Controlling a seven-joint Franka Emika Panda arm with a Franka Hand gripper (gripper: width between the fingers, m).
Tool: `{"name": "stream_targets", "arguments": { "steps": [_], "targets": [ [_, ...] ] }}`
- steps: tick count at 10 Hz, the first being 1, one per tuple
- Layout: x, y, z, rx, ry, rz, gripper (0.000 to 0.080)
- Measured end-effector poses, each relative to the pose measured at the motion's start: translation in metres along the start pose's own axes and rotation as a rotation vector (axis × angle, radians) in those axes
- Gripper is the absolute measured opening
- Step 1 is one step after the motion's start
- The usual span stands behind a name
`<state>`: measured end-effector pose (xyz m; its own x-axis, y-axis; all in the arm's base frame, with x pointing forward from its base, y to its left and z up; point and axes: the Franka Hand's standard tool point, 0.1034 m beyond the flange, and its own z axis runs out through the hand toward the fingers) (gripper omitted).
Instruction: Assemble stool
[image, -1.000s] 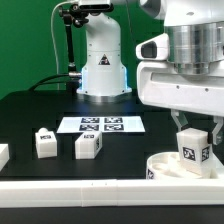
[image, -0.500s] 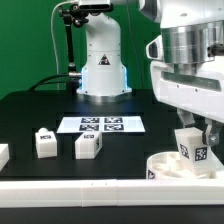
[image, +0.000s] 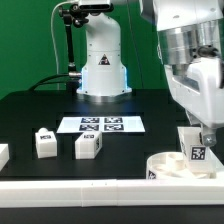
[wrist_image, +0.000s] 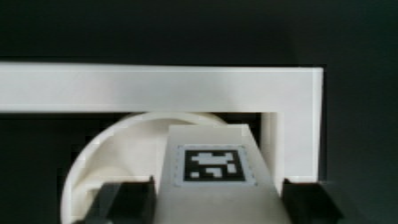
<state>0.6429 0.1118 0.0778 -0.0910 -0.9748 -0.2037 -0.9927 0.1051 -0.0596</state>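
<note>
My gripper (image: 199, 134) is shut on a white block leg (image: 197, 151) with a black-and-white tag. It holds the leg upright over the round white seat (image: 166, 167) at the exterior view's right, by the front rail. In the wrist view the tagged leg (wrist_image: 214, 163) sits between my two dark fingers (wrist_image: 125, 202), with the seat's curved rim (wrist_image: 111, 155) beneath it. Two more legs (image: 45, 142) (image: 88, 145) lie on the black table at the exterior view's left. Part of a third (image: 2, 155) shows at the edge.
The marker board (image: 100, 125) lies flat behind the loose legs. A long white border rail (image: 90, 193) runs along the table's front, and its corner shows in the wrist view (wrist_image: 302, 85). The arm's white base (image: 103, 60) stands at the back.
My gripper has turned in place, still holding the leg over the seat. The loose legs have not moved.
</note>
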Motion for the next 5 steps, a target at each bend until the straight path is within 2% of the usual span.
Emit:
{"name": "stream_targets", "arguments": {
  "steps": [2,3,4,5],
  "targets": [
    [-0.0019,0.0005,0.0004,-0.001,-0.003,-0.001,0.034],
    [-0.0025,0.0008,0.0,-0.003,-0.005,-0.019,0.0522],
    [-0.0032,-0.0004,-0.0029,-0.006,-0.008,-0.045,0.0608],
    [-0.0044,-0.0023,-0.0068,0.003,-0.012,-0.059,0.0608]
  ]
}}
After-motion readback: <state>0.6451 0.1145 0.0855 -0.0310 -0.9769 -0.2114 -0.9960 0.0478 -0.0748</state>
